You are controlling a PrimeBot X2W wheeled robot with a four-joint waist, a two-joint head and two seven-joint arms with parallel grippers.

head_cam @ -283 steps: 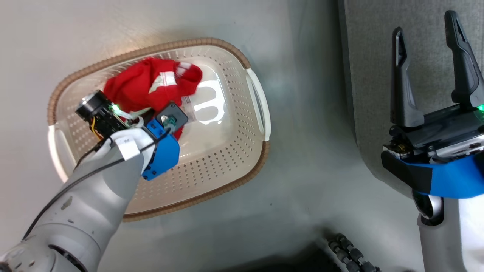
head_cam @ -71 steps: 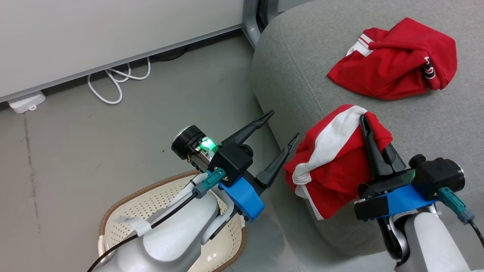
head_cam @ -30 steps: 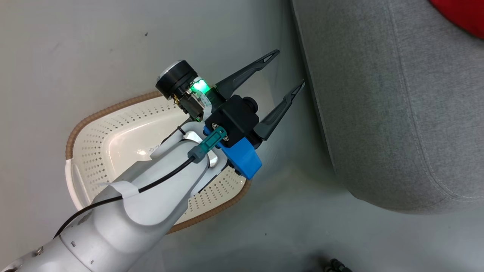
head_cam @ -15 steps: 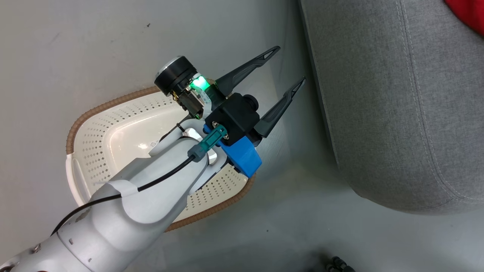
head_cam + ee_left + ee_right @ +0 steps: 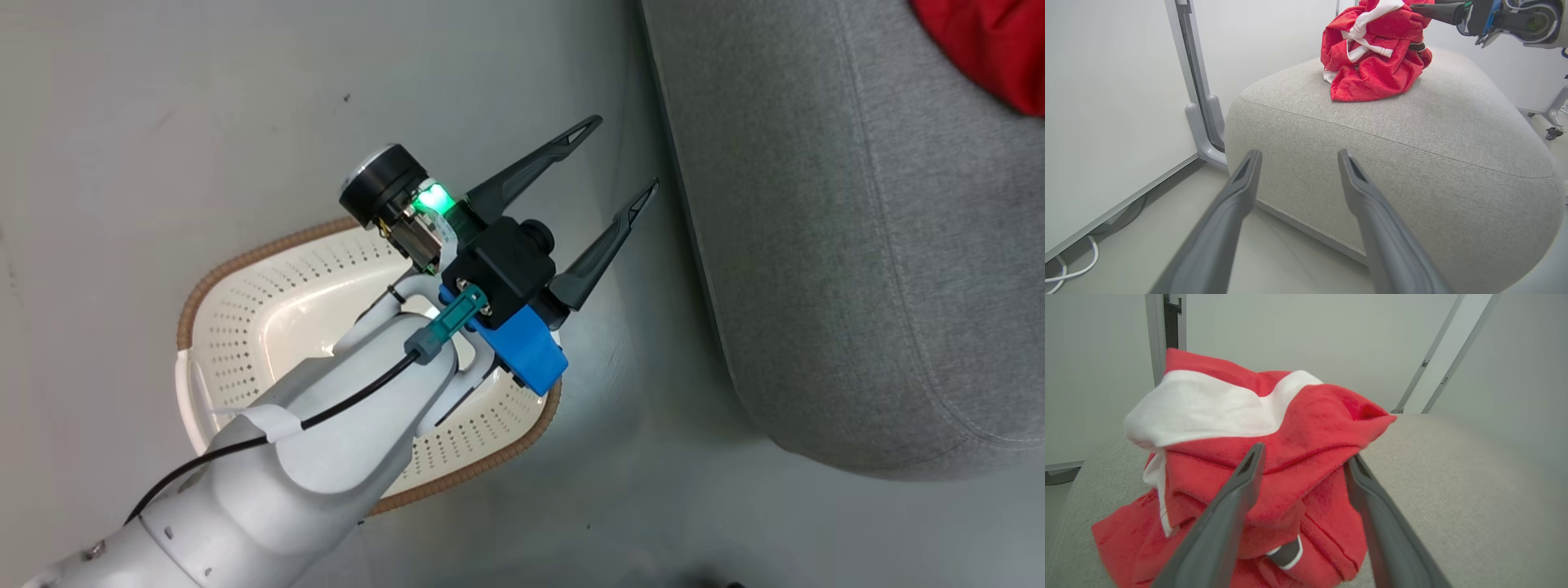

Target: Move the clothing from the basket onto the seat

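Grey floor (image 5: 163, 122), pale partition (image 5: 1106, 102) — basket (image 5: 261, 327) seemingly empty, clothing (image 5: 1372, 61) on seat (image 5: 1412, 143).

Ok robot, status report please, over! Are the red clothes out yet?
Left tool open above basket. Right tool open around the red clothes. Clothes piled on the seat, basket bare where visible. Nothing in the way.

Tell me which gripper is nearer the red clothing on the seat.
Right. The right gripper is open right at the clothing on the seat; the left gripper hangs beside the seat, by the basket.
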